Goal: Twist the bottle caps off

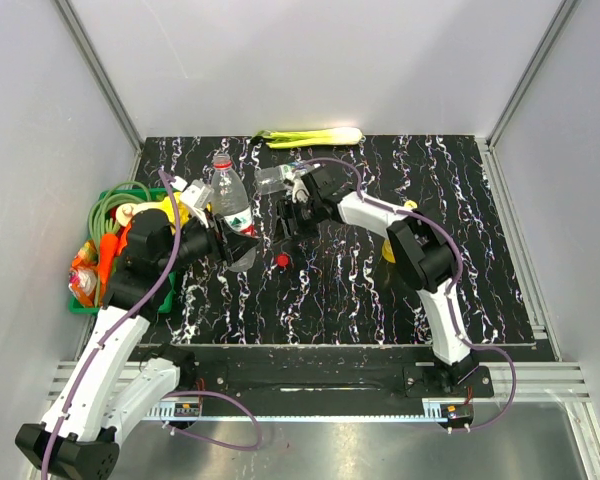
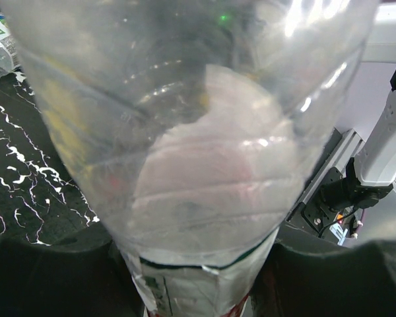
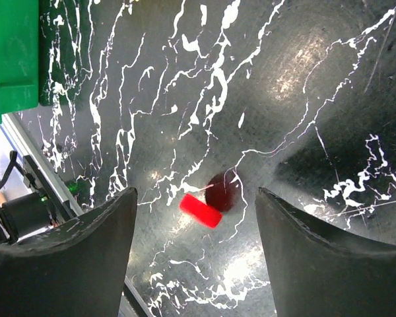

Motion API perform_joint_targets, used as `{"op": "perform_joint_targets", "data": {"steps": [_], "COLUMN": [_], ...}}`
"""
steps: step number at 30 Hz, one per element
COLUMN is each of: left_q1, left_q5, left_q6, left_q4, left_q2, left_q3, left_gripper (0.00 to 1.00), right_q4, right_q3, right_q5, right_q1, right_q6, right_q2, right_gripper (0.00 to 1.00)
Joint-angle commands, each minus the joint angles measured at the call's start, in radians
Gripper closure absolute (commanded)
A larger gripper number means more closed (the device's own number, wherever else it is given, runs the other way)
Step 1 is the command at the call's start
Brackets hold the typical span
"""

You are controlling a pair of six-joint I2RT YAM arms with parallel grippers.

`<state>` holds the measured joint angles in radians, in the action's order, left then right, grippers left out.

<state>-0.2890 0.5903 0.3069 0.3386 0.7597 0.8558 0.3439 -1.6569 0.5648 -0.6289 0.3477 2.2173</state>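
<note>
Bottle is pinched low down by left tool, right tool hangs spread wide above red cap by the dark tabletop.

A small red cap lay loose on the black marbled table, just right of a clear, labelled bottle that the left gripper held roughly upright in the air.
</note>
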Motion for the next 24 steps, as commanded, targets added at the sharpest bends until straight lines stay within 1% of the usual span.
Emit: {"op": "perform_joint_targets", "data": {"steps": [1, 3, 8, 13, 16, 19, 24], "left_q1": [0.002, 0.004, 0.004, 0.002, 0.002, 0.002, -0.001], "left_q5": [0.032, 0.029, 0.040, 0.065, 0.088, 0.115, 0.210], "left_q6": [0.012, 0.011, 0.001, -0.008, 0.000, 0.009, 0.046], "left_q4": [-0.069, -0.066, -0.035, -0.007, 0.000, -0.001, -0.036], "left_q2": [-0.008, -0.013, -0.016, -0.016, -0.016, -0.017, 0.001], "left_q3": [-0.003, -0.003, 0.008, 0.023, 0.035, 0.042, 0.037], "left_gripper": [0.81, 0.81, 0.81, 0.80, 0.80, 0.80, 0.79], "right_q4": [0.003, 0.006, -0.012, -0.039, -0.066, -0.111, -0.206], "right_q3": [-0.032, -0.029, 0.002, 0.026, 0.046, 0.066, 0.092], "right_q5": [-0.008, -0.011, -0.013, 0.066, 0.151, 0.230, 0.280], "right_q1": [-0.012, -0.011, -0.003, 0.031, 0.066, 0.092, 0.098], "right_q6": [-0.029, -0.038, -0.049, -0.041, -0.018, 0.014, 0.095], "right_q2": [-0.110, -0.143, -0.258, -0.408, -0.507, -0.585, -0.692], "right_gripper": [0.22, 0.21, 0.13, 0.05, 0.01, 0.00, 0.00]}}
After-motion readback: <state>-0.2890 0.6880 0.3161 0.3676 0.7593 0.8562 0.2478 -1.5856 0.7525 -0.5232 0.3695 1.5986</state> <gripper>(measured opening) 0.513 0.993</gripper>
